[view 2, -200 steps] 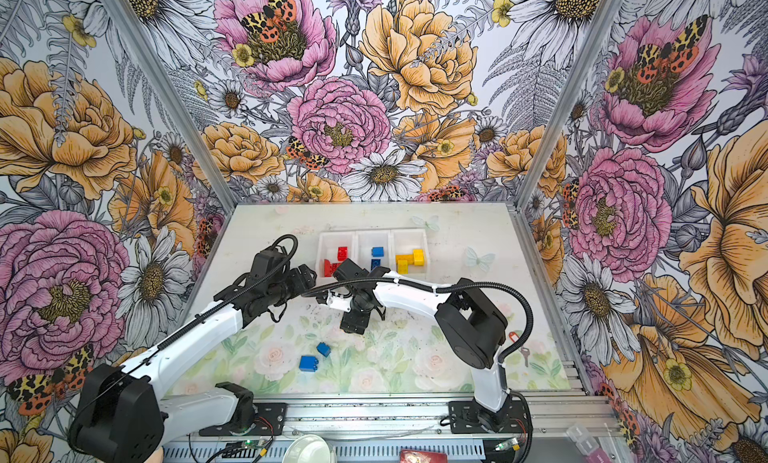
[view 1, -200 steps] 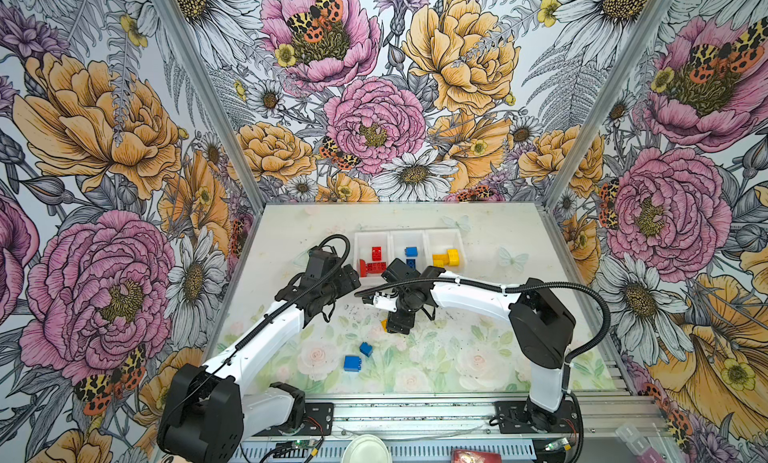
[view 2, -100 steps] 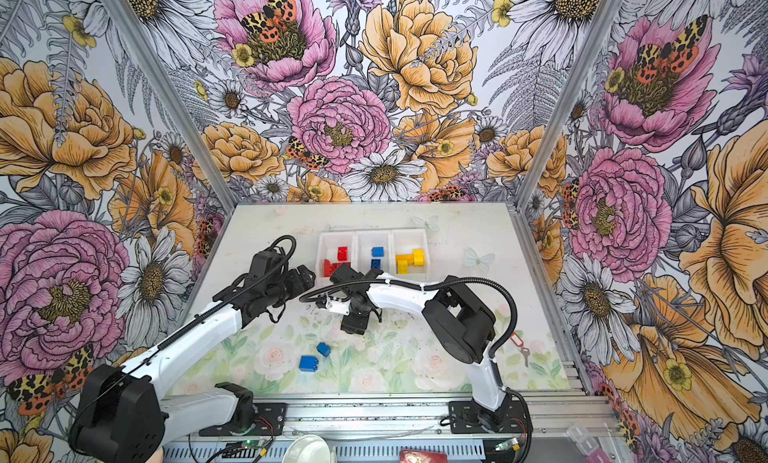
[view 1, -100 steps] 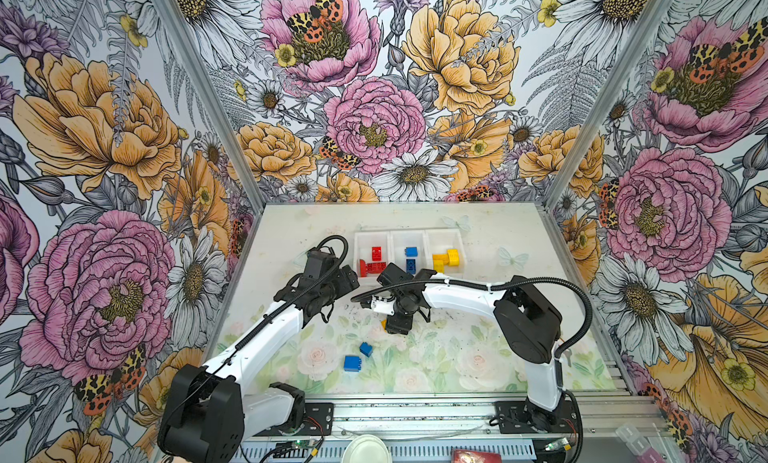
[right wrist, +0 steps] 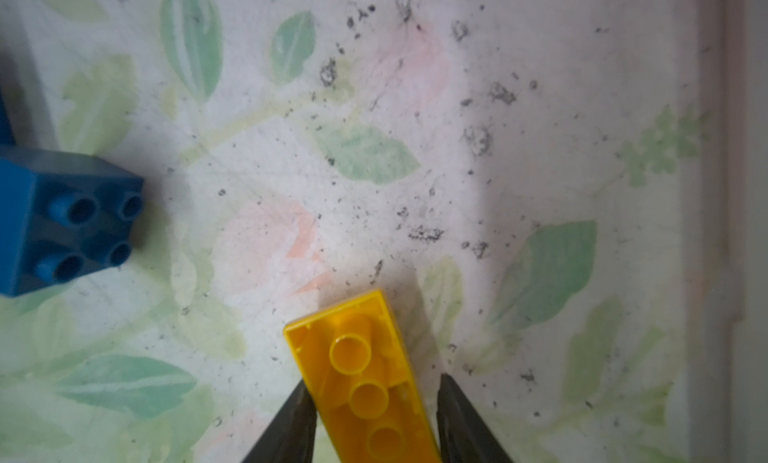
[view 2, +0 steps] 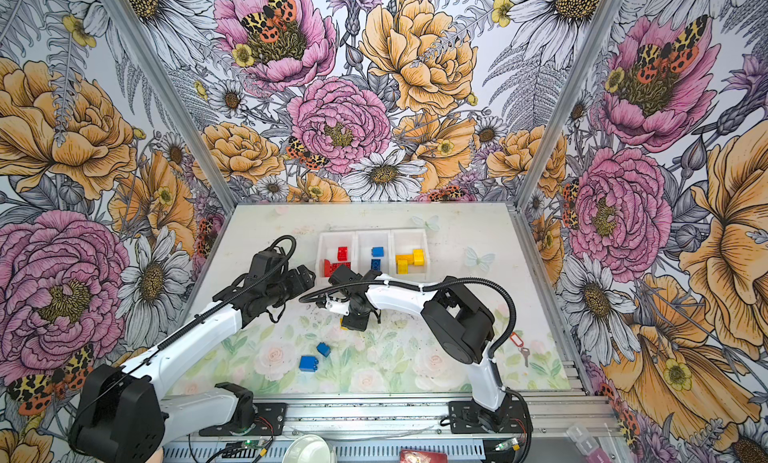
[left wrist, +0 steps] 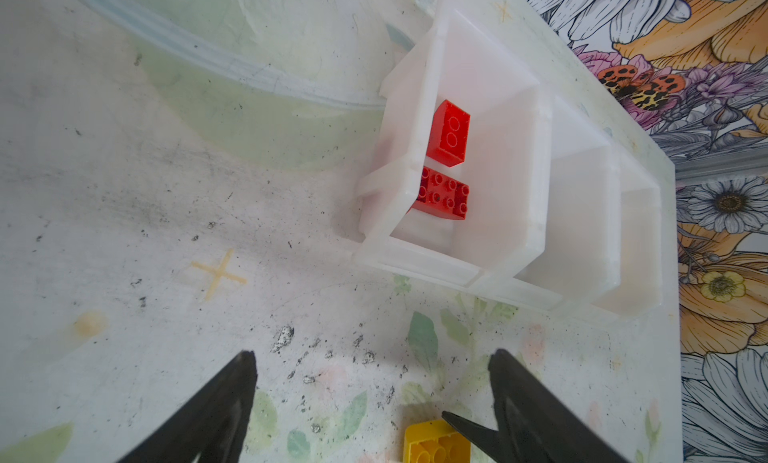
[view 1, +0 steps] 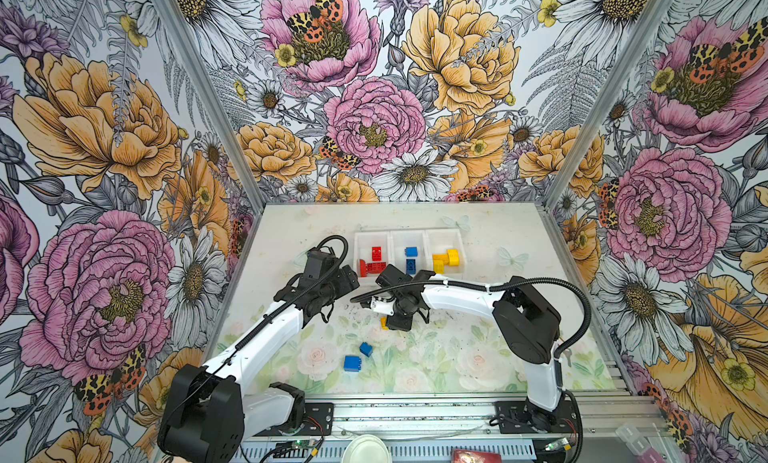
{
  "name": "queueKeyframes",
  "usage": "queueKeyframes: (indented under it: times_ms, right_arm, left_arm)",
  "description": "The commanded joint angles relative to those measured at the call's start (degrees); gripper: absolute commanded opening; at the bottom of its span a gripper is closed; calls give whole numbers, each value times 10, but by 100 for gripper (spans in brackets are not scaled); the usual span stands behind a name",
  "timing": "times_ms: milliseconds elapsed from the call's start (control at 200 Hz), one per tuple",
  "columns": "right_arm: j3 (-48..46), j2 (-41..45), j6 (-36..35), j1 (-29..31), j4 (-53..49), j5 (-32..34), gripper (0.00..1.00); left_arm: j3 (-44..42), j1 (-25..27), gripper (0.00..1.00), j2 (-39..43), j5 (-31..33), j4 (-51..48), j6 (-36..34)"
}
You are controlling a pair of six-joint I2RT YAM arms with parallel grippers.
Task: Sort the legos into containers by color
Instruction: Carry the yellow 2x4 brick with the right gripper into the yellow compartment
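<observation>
A yellow lego (right wrist: 365, 382) lies underside up on the table, and my right gripper (right wrist: 370, 402) has shut on it, one finger on each long side. In both top views only a sliver of that lego (view 1: 384, 323) shows beside the right gripper (view 1: 395, 319). The left wrist view catches its end (left wrist: 436, 442). My left gripper (left wrist: 372, 357) hovers open and empty near the containers (view 1: 409, 234). This white tray holds red legos (view 1: 376, 259) in its left bin, blue ones (view 1: 411, 257) in the middle bin and yellow ones (view 1: 446, 259) in the right bin. Two blue legos (view 1: 366, 348) (view 1: 351, 363) lie loose on the table.
A red key tag with a key (view 2: 516, 340) lies at the table's right side. A round white dish (view 1: 365, 448) and a flat red item (view 1: 469, 456) sit below the front rail. Floral walls enclose the table on three sides.
My right gripper's jaws have narrowed around the yellow lego and the right arm has shifted slightly. The left arm has stayed put, still open.
</observation>
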State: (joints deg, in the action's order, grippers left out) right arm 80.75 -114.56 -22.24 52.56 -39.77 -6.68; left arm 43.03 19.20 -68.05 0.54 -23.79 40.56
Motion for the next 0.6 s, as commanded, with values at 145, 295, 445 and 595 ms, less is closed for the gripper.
queueKeyframes:
  times_ms: [145,295,445,595]
  right_arm:
    - [-6,0,18,7,9,24,36]
    - [-13,11,27,6,10,28,29]
    - [-22,33,49,2,15,24,26]
    - [-43,74,88,-10,27,17,25]
  left_arm:
    - [-8,-8,89,13,-6,2,-4]
    - [-6,-8,89,13,-7,3,-3]
    - [-5,-7,89,14,-8,2,-3]
    - [-5,-4,89,14,-9,2,-4]
